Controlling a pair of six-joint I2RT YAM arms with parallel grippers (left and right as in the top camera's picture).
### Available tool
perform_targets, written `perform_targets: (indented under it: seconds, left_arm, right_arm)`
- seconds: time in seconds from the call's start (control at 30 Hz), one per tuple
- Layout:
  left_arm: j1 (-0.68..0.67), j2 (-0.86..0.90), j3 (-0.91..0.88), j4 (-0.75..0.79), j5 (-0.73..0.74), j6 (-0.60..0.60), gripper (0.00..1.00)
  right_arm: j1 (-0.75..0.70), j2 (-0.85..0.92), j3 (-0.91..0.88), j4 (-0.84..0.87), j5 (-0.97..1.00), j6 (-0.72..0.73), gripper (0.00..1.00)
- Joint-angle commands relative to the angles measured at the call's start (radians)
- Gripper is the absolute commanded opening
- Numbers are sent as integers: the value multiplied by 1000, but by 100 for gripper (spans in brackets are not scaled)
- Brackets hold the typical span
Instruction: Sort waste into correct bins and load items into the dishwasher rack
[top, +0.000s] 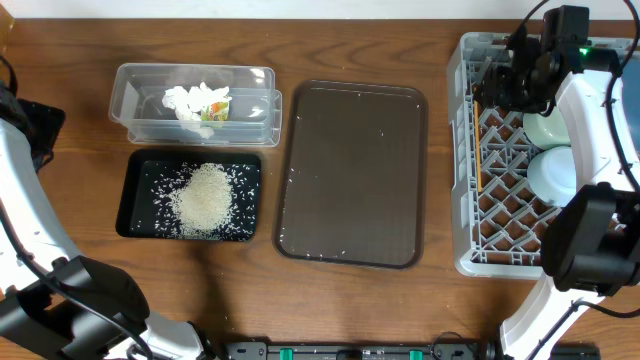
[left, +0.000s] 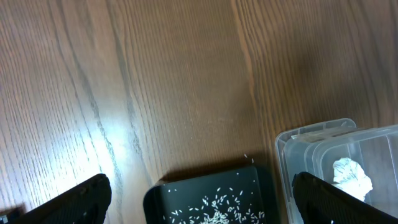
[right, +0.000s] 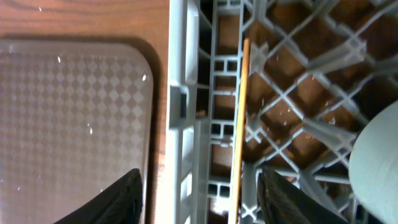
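Note:
The grey dishwasher rack (top: 466, 200) stands at the right and holds a mint green bowl (top: 545, 128), a light blue bowl (top: 553, 172) and a thin wooden stick (top: 477, 150) along its left wall. My right gripper (right: 199, 186) hangs open over that wall. The stick (right: 239, 124) lies loose on the lattice between its fingers, and nothing is held. My left gripper (left: 200, 180) is wide open above the table, to the left of the black tray (left: 249, 186) with rice (top: 205, 197). The clear tub (top: 195, 100) holds white tissue (top: 198, 102).
A large brown serving tray (top: 352, 175) with a few stray grains lies between the bins and the rack. The clear tub (left: 336, 149) sits close beside the black tray. The right arm's base (top: 595, 240) stands in front of the rack's near side.

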Motion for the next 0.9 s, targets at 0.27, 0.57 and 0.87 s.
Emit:
perform_targets:
  seconds: [0.27,0.57,0.87]
  left_arm:
    - [3,5,2,-3,-6,2,95]
    - [4,5,2,-3,-6,3,95]
    - [4,5,2,-3,-6,2,95]
  right_arm:
    - [25,-183,-4,-267,-17,100,58]
    - [105,-451,-143,-419,-17,90,55]
    - [222,-916,-607,-202,-18,146,99]
